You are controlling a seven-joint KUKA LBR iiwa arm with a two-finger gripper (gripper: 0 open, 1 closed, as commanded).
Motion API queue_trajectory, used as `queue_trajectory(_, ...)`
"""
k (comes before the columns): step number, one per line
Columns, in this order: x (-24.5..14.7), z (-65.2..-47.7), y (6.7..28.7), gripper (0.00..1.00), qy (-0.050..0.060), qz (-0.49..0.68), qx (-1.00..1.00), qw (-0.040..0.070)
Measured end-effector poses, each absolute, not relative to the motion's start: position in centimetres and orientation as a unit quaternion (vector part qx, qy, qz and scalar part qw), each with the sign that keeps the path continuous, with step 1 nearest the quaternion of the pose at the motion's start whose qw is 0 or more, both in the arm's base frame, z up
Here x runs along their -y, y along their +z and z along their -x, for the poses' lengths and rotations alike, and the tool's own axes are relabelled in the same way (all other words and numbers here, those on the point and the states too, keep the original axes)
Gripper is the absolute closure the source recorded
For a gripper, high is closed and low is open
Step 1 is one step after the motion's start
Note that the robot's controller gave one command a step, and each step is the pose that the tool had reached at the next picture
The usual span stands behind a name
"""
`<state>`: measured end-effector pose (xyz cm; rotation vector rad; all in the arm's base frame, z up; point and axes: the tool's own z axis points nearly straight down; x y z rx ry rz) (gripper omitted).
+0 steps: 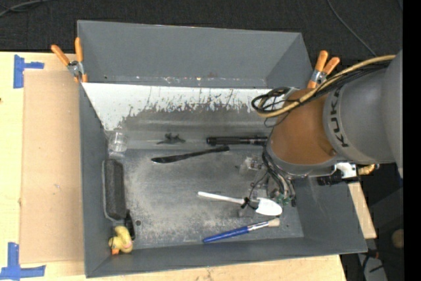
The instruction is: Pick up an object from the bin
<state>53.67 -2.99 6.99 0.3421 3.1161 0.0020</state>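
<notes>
Where the white plastic spoon (pixel 223 197) lies at lower right, the gripper (pixel 254 201) hangs over it; whether it grips, I cannot tell.

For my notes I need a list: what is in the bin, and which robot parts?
bin: one, grey, centre.
white spoon: one, white, floor right, bowl end under the gripper.
blue-handled brush: one, blue, by near wall.
black utensil: one, black, floor middle.
black rod: one, black, foot of far wall.
clear plastic piece: one, transparent, far-left corner.
black bar: one, black, along left wall.
yellow toy: one, yellow, near-left corner.
gripper: one, dark, above the spoon's bowl.
arm: one, grey and orange, right.
</notes>
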Motion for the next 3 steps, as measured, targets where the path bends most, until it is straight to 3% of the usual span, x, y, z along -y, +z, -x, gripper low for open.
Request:
queue_trajectory(1,2.3,-52.5,7.0,1.0,0.001,-0.125,-0.992,-0.001)
queue_trajectory(2,2.3,-52.5,7.0,1.0,0.001,-0.124,-0.992,-0.001)
queue_trajectory(3,2.3,-52.3,9.0,1.0,0.001,-0.124,-0.992,-0.005)
